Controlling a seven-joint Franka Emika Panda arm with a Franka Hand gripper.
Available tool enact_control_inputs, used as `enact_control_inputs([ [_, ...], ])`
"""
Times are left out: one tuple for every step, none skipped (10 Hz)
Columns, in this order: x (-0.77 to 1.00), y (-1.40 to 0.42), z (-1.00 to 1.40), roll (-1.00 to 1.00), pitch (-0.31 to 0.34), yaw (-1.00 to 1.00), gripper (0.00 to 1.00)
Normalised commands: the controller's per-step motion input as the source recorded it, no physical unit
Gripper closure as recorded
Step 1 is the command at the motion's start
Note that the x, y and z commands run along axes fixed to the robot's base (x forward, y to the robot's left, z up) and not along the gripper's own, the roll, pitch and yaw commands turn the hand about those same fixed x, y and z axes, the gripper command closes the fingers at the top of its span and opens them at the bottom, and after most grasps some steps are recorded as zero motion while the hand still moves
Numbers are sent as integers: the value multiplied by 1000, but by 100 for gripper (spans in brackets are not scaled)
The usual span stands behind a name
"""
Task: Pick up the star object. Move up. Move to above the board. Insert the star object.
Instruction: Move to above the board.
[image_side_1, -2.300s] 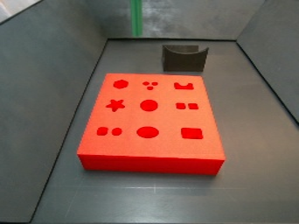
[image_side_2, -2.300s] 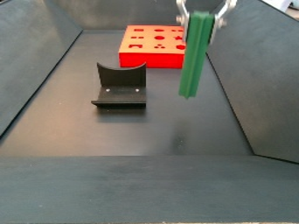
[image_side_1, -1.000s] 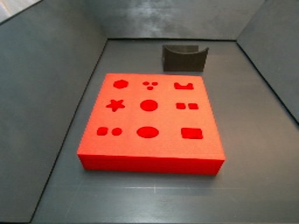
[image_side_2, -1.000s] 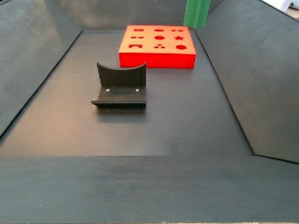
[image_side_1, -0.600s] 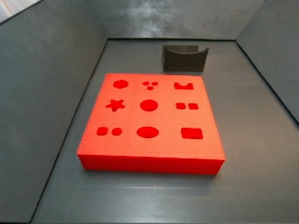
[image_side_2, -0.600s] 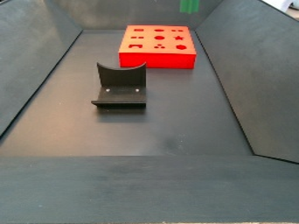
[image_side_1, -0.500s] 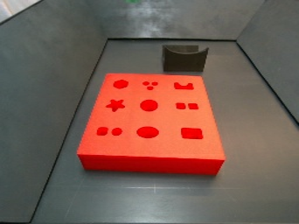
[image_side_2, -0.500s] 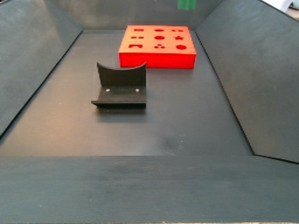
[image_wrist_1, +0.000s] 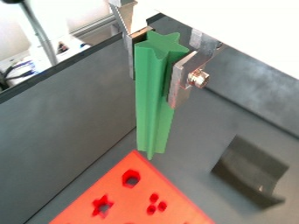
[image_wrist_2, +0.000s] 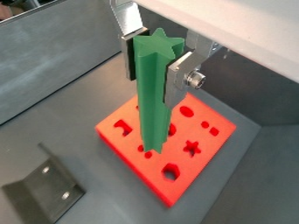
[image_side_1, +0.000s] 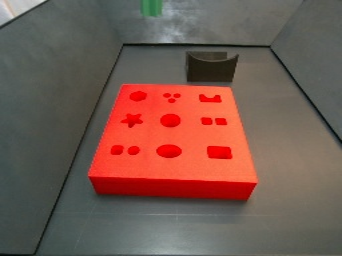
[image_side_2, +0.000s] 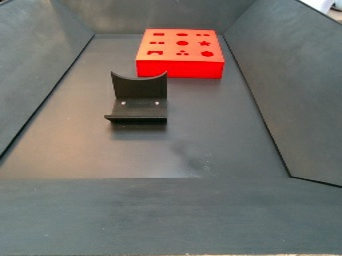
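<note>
The gripper (image_wrist_1: 155, 51) is shut on the star object (image_wrist_1: 152, 96), a long bright green rod with a star-shaped section, and holds it upright high in the air. Both wrist views show the rod (image_wrist_2: 155, 87) clamped between the flat silver fingers (image_wrist_2: 179, 68). The board (image_wrist_2: 158, 162), a flat red block with shaped holes, lies on the floor far below the rod's lower end and also shows in a wrist view (image_wrist_1: 117, 197). In a side view only the rod's lower tip (image_side_1: 151, 6) shows, at the upper edge, behind the board (image_side_1: 187, 137). The gripper is out of both side views.
A dark grey U-shaped holder (image_side_1: 210, 66) stands on the floor beyond the board's far end; it also shows in a side view (image_side_2: 136, 98) and in both wrist views (image_wrist_1: 251, 171) (image_wrist_2: 47, 188). Sloped grey walls (image_side_2: 40, 90) enclose the dark floor.
The rod has risen out of one side view, drifting left at its upper edge. In the other its lower tip left, then came back in at the upper edge.
</note>
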Motion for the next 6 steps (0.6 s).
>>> enact_control_inputs([
  [167, -1000, 33, 8, 116, 12, 100],
  [187, -1000, 40, 16, 119, 10, 100],
  [195, -852, 42, 20, 122, 12, 100],
  [161, -583, 34, 35, 128, 10, 100],
  [122, -294, 26, 43, 118, 12, 100],
  [93, -186, 20, 53, 101, 10, 100],
])
